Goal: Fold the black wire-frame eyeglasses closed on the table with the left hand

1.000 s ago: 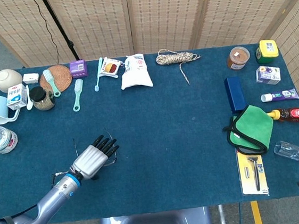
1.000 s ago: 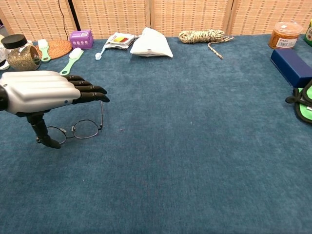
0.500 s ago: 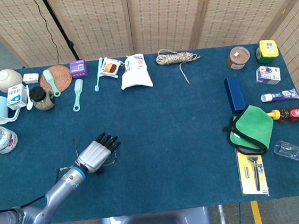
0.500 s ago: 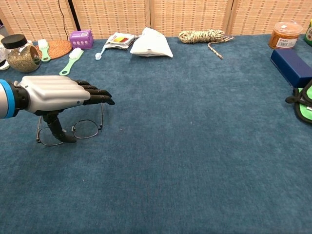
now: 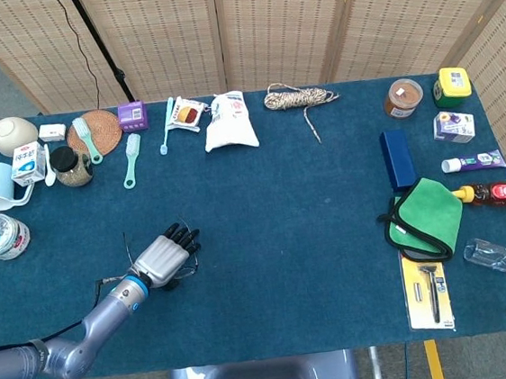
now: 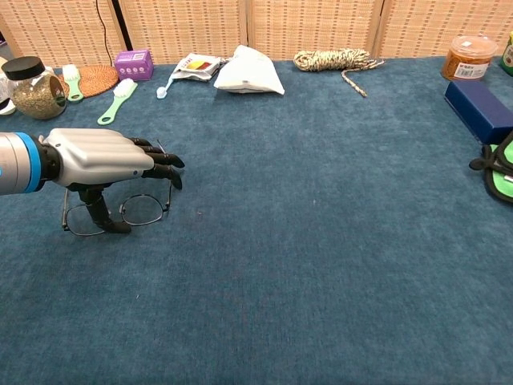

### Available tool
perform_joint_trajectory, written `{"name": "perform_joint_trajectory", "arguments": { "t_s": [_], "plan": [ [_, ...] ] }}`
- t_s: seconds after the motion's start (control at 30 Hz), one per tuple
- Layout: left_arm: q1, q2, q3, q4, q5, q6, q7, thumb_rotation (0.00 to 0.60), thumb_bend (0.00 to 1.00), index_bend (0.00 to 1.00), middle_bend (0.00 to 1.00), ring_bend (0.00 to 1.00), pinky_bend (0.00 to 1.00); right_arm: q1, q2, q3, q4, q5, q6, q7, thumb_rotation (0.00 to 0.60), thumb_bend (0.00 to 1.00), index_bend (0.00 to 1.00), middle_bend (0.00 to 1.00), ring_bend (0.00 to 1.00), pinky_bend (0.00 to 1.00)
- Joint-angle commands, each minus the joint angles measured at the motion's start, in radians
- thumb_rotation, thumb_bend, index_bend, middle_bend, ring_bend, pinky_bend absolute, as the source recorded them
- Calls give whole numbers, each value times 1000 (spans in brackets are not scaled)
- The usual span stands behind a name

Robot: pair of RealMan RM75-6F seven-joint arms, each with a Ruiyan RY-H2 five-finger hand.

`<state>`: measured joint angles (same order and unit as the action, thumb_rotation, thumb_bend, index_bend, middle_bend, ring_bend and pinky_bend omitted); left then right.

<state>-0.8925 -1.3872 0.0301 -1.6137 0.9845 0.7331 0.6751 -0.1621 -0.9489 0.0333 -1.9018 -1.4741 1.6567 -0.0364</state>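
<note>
I am hovering my left hand (image 6: 100, 158) palm down over the glasses (image 6: 143, 210), which are lying near the left of the table (image 6: 321, 241); my fingers are curling loosely, gripping nothing, thumb reaching down between the lenses.

The left hand (image 6: 100, 158) sits over the eyeglasses (image 6: 143, 210) at the desk's (image 6: 321, 241) 8 o'clock. The rope (image 5: 298, 99) lies at 12 o'clock, the cloth (image 5: 428, 216) at 3.

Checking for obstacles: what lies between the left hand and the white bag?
Only bare blue cloth between the left hand and white bag, per chest view.
</note>
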Motion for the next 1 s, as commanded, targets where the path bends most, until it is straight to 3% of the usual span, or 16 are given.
{"name": "perform_joint_trajectory", "arguments": {
  "t_s": [0.03,0.43,1.0],
  "plan": [
    [-8,-3,5,2,-13,0,5,494,266,227,0,0,0,0,0,0,0,1,0,0,600,0,119,26,24,140],
    [-9,-12,14,-2,5,45,-14,497,268,407,0,0,0,4,0,3,-3,6,-7,-3,600,0,119,25,24,147],
    [6,-20,30,9,36,69,-45,503,268,555,0,0,0,6,-1,2,-8,9,-12,-7,600,0,119,26,23,148]
  ]
}}
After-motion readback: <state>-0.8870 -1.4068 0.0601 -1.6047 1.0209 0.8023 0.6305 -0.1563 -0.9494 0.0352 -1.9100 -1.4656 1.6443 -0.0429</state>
